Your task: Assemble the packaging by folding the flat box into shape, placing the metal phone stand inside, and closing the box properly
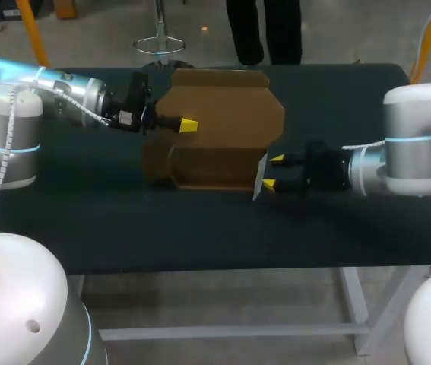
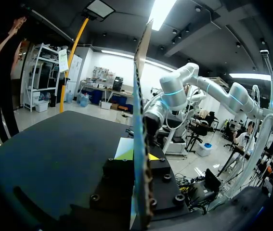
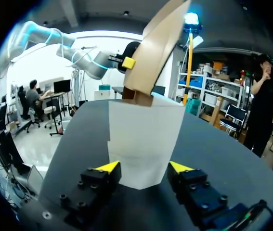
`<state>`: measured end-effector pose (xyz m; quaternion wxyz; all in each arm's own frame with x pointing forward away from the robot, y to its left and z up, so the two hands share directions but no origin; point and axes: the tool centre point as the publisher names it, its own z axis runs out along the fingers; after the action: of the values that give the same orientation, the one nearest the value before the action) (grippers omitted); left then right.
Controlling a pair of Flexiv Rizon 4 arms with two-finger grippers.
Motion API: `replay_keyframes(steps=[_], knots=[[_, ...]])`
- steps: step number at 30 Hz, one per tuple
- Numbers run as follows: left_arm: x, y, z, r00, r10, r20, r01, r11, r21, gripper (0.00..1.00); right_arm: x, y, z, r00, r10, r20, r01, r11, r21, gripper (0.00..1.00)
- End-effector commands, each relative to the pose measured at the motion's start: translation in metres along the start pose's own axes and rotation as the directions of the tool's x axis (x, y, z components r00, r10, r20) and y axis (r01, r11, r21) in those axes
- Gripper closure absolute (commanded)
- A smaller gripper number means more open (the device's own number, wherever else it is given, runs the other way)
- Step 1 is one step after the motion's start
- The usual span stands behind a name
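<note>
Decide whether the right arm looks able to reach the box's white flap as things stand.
Probably yes: the white flap stands just ahead of the right gripper, which is open, and nothing lies between them.

Box [image 1: 215,129] on table [image 1: 200,228], left end effector [image 1: 187,125] at its left, right end effector [image 1: 276,172] at its right

The head camera sits high behind the robot, well back, looking down on the whole counter [image 1: 200,228]. Each wrist camera rides low and close behind its own hand, facing along the fingers. The one behind the left hand [image 2: 140,156] faces the right arm [image 2: 175,91]. The one behind the right hand [image 3: 144,168] faces the left arm [image 3: 85,60]. All three views share the box [image 1: 215,129].
</note>
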<state>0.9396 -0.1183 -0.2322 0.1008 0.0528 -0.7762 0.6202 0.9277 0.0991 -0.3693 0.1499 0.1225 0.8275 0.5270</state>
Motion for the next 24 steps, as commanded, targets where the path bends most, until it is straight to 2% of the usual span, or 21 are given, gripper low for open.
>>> replay_keyframes(steps=[1,3,24], knots=[[-0.0014,0.0034,0.0019,1.000,-0.001,-0.003,0.001,1.000,-0.001,1.00,0.0025,-0.0003,0.0075,1.000,0.001,0.021,-0.001,1.000,0.001,0.29],[-0.0014,0.0034,0.0019,1.000,-0.001,-0.003,0.001,1.000,-0.001,1.00,0.0033,0.0002,0.0085,1.000,0.001,0.029,-0.001,1.000,0.002,0.24],[-0.0014,0.0034,0.0019,1.000,-0.001,-0.003,0.001,1.000,-0.001,1.00,-0.0015,-0.0001,0.0149,0.997,0.034,0.069,-0.034,0.999,-0.001,0.31]])
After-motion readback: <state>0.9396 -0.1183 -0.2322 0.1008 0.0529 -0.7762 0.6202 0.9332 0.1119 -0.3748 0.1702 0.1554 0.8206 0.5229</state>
